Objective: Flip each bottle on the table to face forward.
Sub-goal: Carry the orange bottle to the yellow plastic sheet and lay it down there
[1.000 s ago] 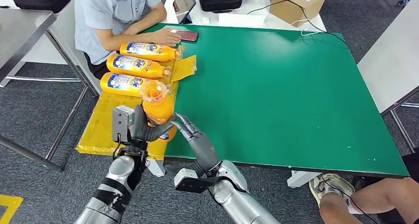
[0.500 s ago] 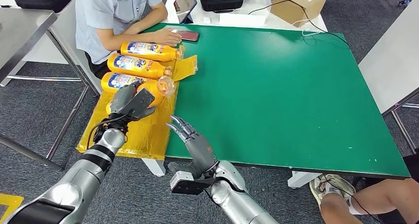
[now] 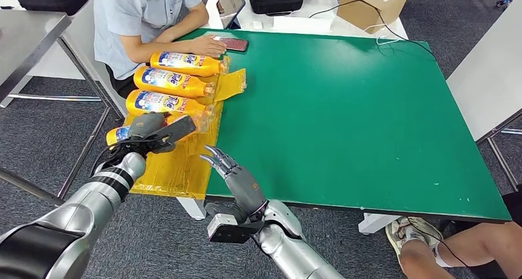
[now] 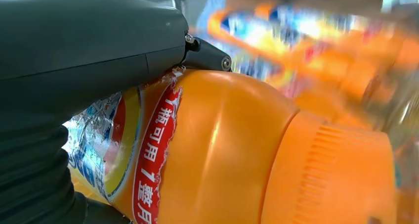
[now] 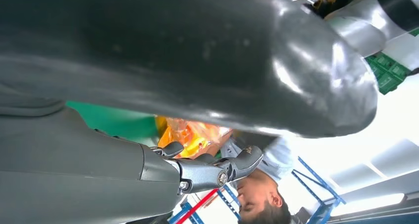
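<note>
The left hand (image 3: 155, 131) grips an orange bottle (image 3: 123, 133) on its side just above the yellow sheet (image 3: 178, 168) at the worktop's (image 3: 345, 113) left edge, fingers (image 4: 89, 51) clenched over its label, just beside three more bottles (image 3: 172, 82). The hand hides most of the bottle's body; its cap end can be made out. The right hand (image 3: 231, 171) hovers nearby, fingers released and holding nothing.

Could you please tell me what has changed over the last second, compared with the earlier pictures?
The left robot hand has swung the held bottle from upright before the robot down to level above the yellow sheet, beside the three lying bottles. The right robot hand let go and now hovers open. The three bottles, the person and the phone stayed put.
</note>
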You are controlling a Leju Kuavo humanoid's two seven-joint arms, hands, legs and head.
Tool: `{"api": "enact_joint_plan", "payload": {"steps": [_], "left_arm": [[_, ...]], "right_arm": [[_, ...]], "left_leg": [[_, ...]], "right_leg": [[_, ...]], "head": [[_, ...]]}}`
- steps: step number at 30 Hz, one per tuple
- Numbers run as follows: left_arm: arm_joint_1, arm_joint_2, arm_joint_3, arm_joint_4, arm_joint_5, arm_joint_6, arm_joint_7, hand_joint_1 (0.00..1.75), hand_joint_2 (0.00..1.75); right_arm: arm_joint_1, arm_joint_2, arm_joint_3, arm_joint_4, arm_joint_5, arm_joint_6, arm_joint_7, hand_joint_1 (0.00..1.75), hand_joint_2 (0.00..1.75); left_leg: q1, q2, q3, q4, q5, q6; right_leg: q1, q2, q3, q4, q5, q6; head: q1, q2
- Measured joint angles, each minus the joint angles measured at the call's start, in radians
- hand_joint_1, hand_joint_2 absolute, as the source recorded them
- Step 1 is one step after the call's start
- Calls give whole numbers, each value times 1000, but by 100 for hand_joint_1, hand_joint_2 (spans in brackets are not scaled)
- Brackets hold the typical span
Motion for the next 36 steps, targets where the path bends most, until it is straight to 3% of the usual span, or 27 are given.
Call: {"api": "enact_joint_plan", "payload": {"steps": [8,26,27,31,32,36], "left_arm": [[-21,22,-62,52,-84,-155,-90,175,175],[-36,35,-100,69,-92,-170,-112,175,175],[-36,35,-101,69,-92,-171,-114,167,175],[-37,36,-110,68,-100,-182,-138,9,175],[-37,36,-112,68,-100,-188,-145,0,175],[-38,35,-108,67,-28,-228,-184,0,175]], "right_arm": [[0,2,0,-2,-32,6,-2,0,0],[0,2,2,-9,-43,5,-2,0,0],[0,2,2,-9,-44,5,-2,0,0],[0,2,3,-18,-61,2,-2,0,0],[0,2,4,-23,-68,2,-2,0,0],[-1,1,13,-40,-87,-1,-2,0,0]], "left_leg": [[0,0,0,0,0,0],[0,0,0,0,0,0],[0,0,0,0,0,0],[0,0,0,0,0,0],[0,0,0,0,0,0],[0,0,0,0,0,0]], "right_leg": [[0,0,0,0,0,0],[0,0,0,0,0,0],[0,0,0,0,0,0],[0,0,0,0,0,0],[0,0,0,0,0,0],[0,0,0,0,0,0]], "head": [[0,0],[0,0],[0,0],[0,0],[0,0],[0,0]]}}
